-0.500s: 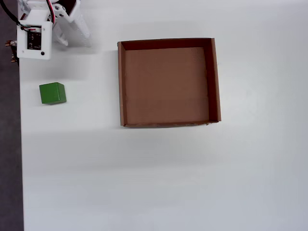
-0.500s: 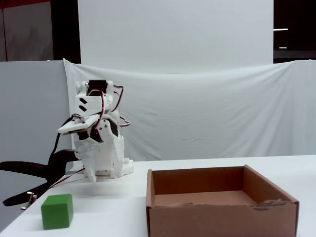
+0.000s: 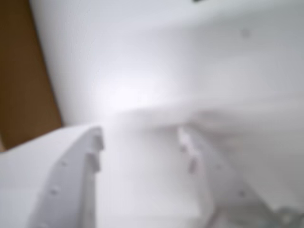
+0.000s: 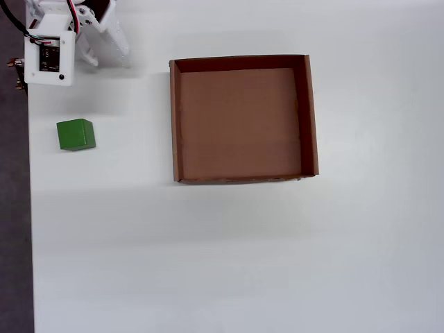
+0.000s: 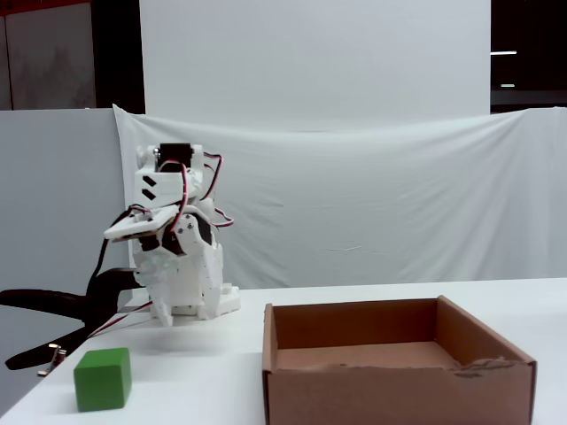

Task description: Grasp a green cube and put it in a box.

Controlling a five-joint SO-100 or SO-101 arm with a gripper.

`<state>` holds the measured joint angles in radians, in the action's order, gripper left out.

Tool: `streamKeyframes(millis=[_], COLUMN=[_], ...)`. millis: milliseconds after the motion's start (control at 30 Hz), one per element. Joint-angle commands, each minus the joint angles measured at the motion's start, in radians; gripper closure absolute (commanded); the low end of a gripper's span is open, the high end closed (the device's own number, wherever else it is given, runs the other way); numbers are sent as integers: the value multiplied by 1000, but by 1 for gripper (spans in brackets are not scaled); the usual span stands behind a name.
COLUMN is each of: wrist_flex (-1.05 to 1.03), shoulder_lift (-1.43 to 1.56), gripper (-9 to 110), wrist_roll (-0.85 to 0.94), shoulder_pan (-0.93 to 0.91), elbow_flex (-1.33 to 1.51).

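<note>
Wrist view: blurred white gripper (image 3: 142,142), fingers parted, nothing between them; brown edge of box (image 3: 23,71) at left.

Overhead view: green cube (image 4: 75,134) on white table (image 4: 243,263) near its left edge, well apart from box (image 4: 241,119); box empty; folded arm (image 4: 66,38) at top left, above cube.

Fixed view: cube (image 5: 103,379) at front left, left of box (image 5: 394,376); arm (image 5: 177,248) folded behind cube.

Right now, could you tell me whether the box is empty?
Empty: the box shows only bare brown floor, and the cube sits outside on the table.
</note>
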<state>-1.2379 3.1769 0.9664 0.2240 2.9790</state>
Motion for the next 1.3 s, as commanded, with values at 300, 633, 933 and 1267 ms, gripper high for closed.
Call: streamKeyframes(millis=[300, 633, 933, 1267], wrist_flex=[5, 5, 5, 14], shoulder_lift=[6, 6, 6, 8], gripper=[79, 79, 75, 82], wrist_roll=[-3, -3, -3, 5], shoulder_pan=[3, 48, 152, 216], elbow_flex=[-6, -6, -6, -8])
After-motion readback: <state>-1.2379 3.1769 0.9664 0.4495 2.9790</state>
